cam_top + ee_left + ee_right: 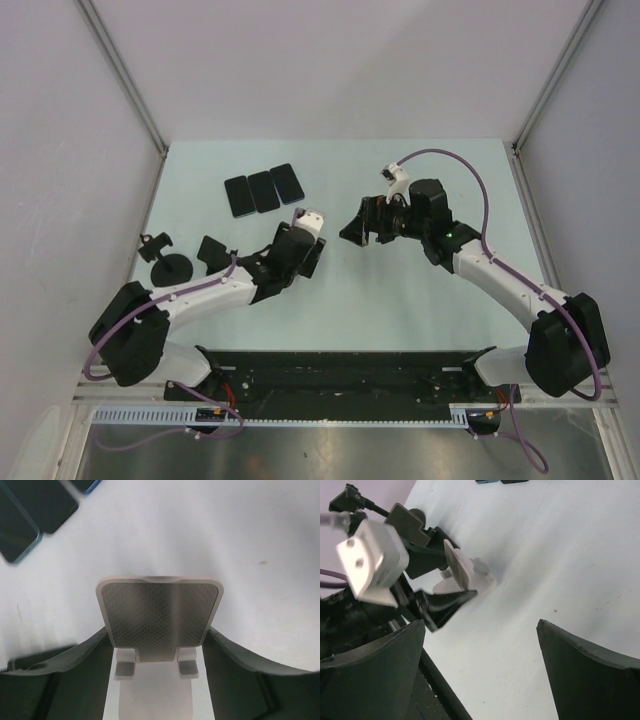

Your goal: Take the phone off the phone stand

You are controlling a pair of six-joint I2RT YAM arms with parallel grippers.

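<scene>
A white phone stand (159, 617) with a grey honeycomb pad stands on the table with no phone on it. My left gripper (156, 630) is shut on the stand, its dark fingers (235, 665) pressed against both sides of the backplate. The stand also shows in the right wrist view (462, 572). In the top view my left gripper (308, 252) hides it. Three dark phones (263, 190) lie flat side by side at the back left, also in the left wrist view (17, 530). My right gripper (362, 228) (480, 625) is open and empty, right of the stand.
Two black stands (165, 262) (210, 250) sit at the left of the table beside my left arm. A black rail (340, 372) runs along the near edge. White walls enclose the table on three sides.
</scene>
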